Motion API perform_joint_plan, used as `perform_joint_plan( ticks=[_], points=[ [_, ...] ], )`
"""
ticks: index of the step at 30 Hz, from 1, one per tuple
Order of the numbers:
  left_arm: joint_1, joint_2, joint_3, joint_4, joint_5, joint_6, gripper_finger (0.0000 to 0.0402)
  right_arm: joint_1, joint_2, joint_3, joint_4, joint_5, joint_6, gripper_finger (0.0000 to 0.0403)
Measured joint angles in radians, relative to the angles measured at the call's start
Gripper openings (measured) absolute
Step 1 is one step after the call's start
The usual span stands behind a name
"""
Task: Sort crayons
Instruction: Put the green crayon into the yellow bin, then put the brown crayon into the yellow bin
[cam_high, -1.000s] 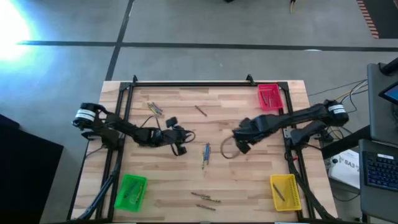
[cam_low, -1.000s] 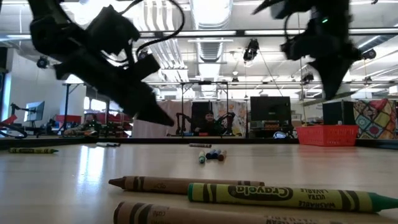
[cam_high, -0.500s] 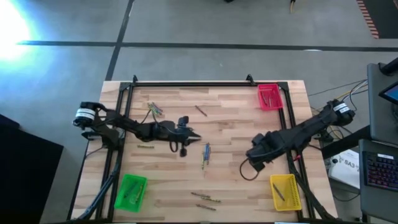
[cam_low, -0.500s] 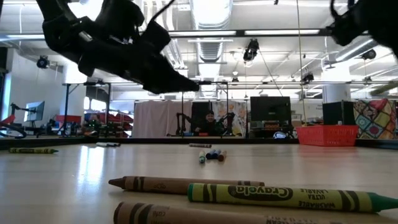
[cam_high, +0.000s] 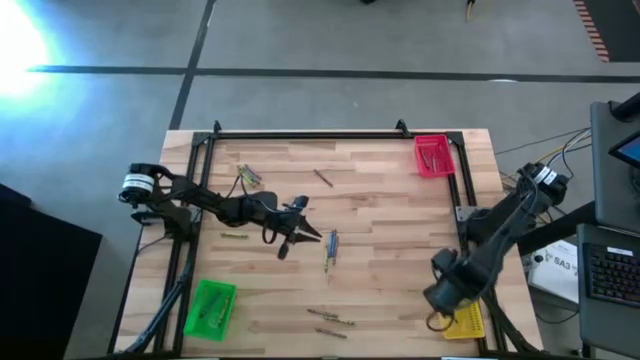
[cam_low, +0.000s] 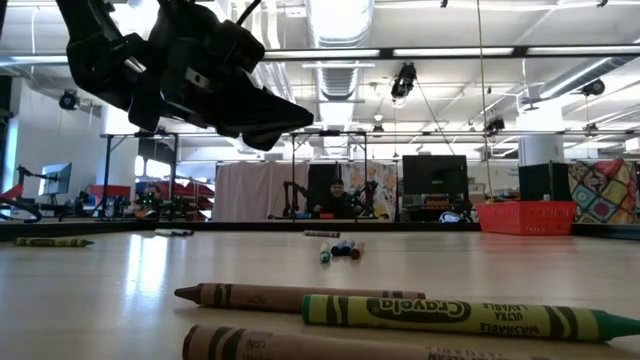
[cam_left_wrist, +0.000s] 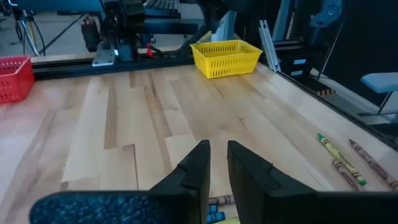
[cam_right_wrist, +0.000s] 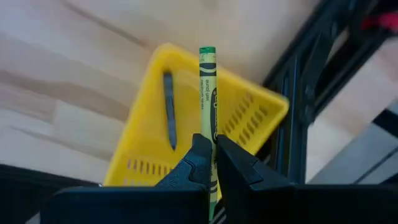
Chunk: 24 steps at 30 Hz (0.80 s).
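High view: you are looking down on a wooden table (cam_high: 380, 210) with a tray near three of its corners.
Right gripper: you have it (cam_right_wrist: 211, 163) at about 4 o'clock on the table, above the yellow tray (cam_right_wrist: 252, 118); its fingers are clamped on a yellow-green crayon (cam_right_wrist: 208, 87) that sticks out forward over the tray.
Yellow tray contents: you can see one grey crayon (cam_right_wrist: 168, 109) lying inside.
Left gripper: you have it (cam_high: 297, 236) a little to the 9 o'clock side of the table's centre, in the air over bare wood; its fingers (cam_left_wrist: 198, 163) stand nearly together with only a thin slit between them, and nothing shows between them.
Centre crayons: a small bunch with blue among them (cam_high: 330, 247) lies at the middle of the table, just beside the left gripper on its 3 o'clock side.
Near-edge crayons: a few olive-brown and green ones (cam_high: 330, 319) lie at 6 o'clock.
Far crayons: one brown stick (cam_high: 322, 178) at 12 o'clock, a small cluster (cam_high: 249, 175) at about 10 o'clock, one more (cam_high: 234, 237) at 9 o'clock.
Red tray: you see it (cam_high: 432, 155) at 1 o'clock with crayons inside.
Green tray: it (cam_high: 210, 308) sits at 7 o'clock, also with crayons inside.
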Motion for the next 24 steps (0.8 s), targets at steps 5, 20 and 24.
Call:
perform_joint_plan(
  ticks=[5, 20, 24],
  points=[
    [0.014, 0.000, -0.001, -0.007, -0.105, -0.042, 0.0039, 0.088, 0.006, -0.002, 0.015, 0.020, 0.107, 0.0016],
    [0.150, -0.012, -0.001, -0.022, -0.147, -0.224, 0.0039, 0.089, 0.075, -0.004, 0.087, 0.188, -0.026, 0.0135],
    [0.213, -0.042, -0.001, -0.103, -0.215, -0.343, 0.0039, 0.000, 0.063, -0.004, 0.081, 0.335, -0.175, 0.0140]
  ],
)
